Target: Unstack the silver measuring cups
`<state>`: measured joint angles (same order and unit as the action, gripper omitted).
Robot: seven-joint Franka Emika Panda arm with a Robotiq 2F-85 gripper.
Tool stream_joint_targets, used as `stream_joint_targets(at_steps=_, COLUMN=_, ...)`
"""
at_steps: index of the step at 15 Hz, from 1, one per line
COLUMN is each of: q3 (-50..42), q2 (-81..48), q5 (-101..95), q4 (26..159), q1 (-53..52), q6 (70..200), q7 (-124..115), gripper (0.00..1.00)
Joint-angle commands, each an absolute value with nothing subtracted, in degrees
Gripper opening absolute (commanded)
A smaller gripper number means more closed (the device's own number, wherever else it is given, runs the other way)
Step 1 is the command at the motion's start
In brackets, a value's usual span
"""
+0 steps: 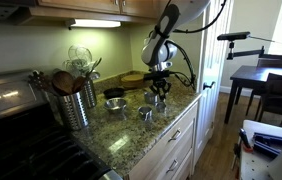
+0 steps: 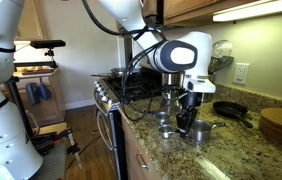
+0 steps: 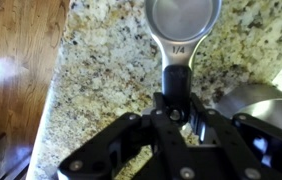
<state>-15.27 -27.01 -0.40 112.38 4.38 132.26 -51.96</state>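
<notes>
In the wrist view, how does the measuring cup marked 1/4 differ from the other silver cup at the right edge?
The 1/4 cup shows its whole handle, with the jaws apparently closed on its end; the other cup shows no handle and lies free. The 1/4 cup sits ahead of the gripper, the other cup beside it, partly hidden. Both are shiny metal on the granite counter.
</notes>
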Motion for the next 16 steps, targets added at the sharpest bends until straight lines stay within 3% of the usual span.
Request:
stream_joint_targets(at_steps=1, q3=-14.48, q2=-26.77, q5=1.28, q4=113.38, q1=5.52, q6=133.85, q7=-50.96, gripper=0.22)
stream_joint_targets(at_steps=2, q3=-14.48, q2=-26.76, q5=1.3, q4=113.45, q1=5.53, q6=133.82, q7=-50.86, gripper=0.51)
stream_joint_targets(at_steps=3, q3=-14.54, q2=-26.63, q5=1.3, q4=113.59, q1=5.5, q6=133.76, q7=-50.86, gripper=0.52)
stream_joint_targets(at_steps=10, q3=-15.85, q2=-21.88, q5=-2.5, q4=116.97, q1=3.15, q6=132.32, q7=-52.52, gripper=0.97)
stream_joint_targets(at_steps=14, q3=-15.31, q2=-16.96, q5=-5.33, q4=120.8, q1=1.34, q6=132.06, q7=-53.02, gripper=1.0)
stream_joint_targets(at_steps=16, q3=-14.59, q2=-21.43, q5=-4.08, q4=116.23, q1=2.68, q6=131.99, q7=-52.1, gripper=1.0)
